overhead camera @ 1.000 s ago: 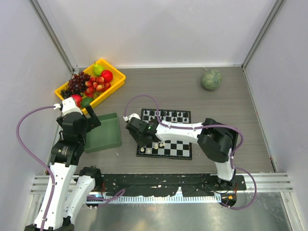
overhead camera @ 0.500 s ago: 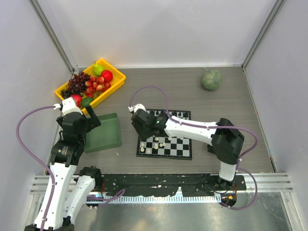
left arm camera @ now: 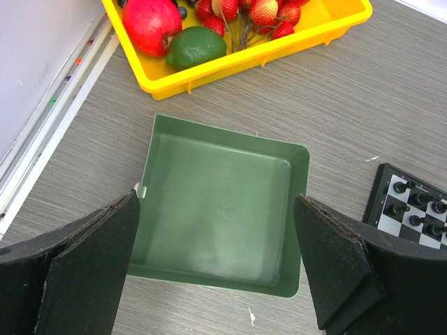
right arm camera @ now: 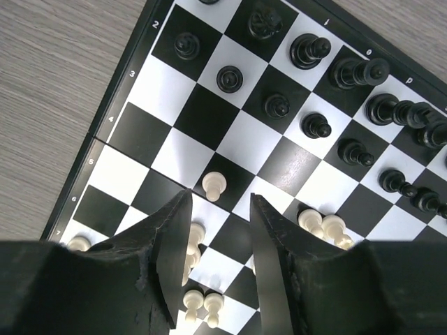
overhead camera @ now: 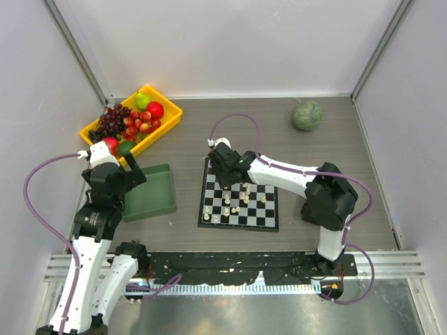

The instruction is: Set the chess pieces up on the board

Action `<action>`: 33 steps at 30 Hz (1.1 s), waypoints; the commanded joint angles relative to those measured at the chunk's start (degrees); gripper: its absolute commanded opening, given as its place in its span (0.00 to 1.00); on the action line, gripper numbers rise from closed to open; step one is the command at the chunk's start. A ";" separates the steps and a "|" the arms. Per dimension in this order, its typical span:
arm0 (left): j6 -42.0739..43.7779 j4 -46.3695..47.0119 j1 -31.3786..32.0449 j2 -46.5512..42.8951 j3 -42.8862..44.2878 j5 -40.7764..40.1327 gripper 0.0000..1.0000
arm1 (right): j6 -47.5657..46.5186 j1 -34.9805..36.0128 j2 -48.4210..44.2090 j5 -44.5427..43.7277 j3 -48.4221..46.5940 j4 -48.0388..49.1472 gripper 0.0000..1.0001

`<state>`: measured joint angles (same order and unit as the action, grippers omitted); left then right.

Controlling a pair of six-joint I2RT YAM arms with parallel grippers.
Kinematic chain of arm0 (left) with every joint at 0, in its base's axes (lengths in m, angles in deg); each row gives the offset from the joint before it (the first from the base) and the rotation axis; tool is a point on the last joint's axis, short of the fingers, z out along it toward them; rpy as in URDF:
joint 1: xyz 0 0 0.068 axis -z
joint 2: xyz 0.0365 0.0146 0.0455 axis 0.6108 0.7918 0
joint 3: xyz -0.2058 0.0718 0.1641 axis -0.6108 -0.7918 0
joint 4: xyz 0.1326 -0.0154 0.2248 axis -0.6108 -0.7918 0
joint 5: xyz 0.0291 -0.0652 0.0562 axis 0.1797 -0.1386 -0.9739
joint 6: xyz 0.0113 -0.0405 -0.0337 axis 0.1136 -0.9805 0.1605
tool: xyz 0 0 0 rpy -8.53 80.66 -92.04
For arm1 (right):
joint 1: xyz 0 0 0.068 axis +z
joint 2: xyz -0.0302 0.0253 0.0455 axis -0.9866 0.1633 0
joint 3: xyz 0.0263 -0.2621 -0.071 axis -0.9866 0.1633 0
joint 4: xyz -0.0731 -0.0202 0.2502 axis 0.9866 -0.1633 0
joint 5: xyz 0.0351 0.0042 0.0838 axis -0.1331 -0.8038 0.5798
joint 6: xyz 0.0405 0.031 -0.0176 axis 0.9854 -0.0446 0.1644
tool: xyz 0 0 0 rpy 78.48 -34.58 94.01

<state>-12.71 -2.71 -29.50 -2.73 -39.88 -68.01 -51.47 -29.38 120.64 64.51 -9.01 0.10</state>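
Note:
The board (overhead camera: 269,211) lies at mid-table, and its corner (left arm camera: 388,222) shows in the left wrist view. Black chess pieces (right arm camera: 312,49) stand along its far rows. White chess pieces (overhead camera: 230,206) are scattered over the nearer squares. My right gripper (overhead camera: 225,173) hovers over the board's far left part. In the right wrist view the right gripper (right arm camera: 220,199) is open with nothing between its fingers. A lone white pawn (right arm camera: 214,185) stands just beyond its fingertips. More white pieces (right arm camera: 325,225) cluster to the right. My left gripper (left arm camera: 216,209) hangs open above the green tray.
The green tray (overhead camera: 150,192) sits empty to the left of the board. A yellow bin (overhead camera: 167,118) of fruit stands at the back left. A round green fruit (overhead camera: 306,115) lies at the back right. Walls close in on both sides.
My right arm has swung from the board's near left corner to its far left part, and its jaws have widened. The left arm has not moved.

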 commanded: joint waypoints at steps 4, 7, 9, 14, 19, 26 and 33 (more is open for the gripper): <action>0.61 1.52 -0.32 -0.37 0.95 -1.14 0.99 | -0.15 -0.77 2.01 0.93 -0.88 1.86 0.41; 0.52 1.34 -0.32 -0.46 1.03 -0.97 0.99 | -0.50 -0.77 2.81 1.37 -1.32 1.95 0.39; 0.61 1.26 -0.32 -0.46 0.95 -1.05 0.99 | -0.50 -0.86 3.60 1.37 -1.58 2.21 0.35; 0.61 1.26 -0.32 -0.63 0.95 -1.23 0.99 | -1.20 -0.77 4.57 1.45 -2.28 2.65 0.30; 0.61 1.08 -0.32 -0.63 0.95 -1.32 0.99 | -1.64 -0.77 5.18 1.37 -2.64 2.65 0.29; 0.61 1.08 -0.23 -0.81 0.86 -1.23 0.99 | -1.73 -0.69 4.57 1.19 -2.64 2.30 0.26; 0.61 1.08 -0.32 -0.90 0.68 -1.32 0.99 | -1.73 -0.77 2.46 0.66 -1.23 1.95 0.31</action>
<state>-12.71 -2.73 -29.52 -3.21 -39.88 -68.17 -52.84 -29.99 125.91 66.41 -9.51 1.50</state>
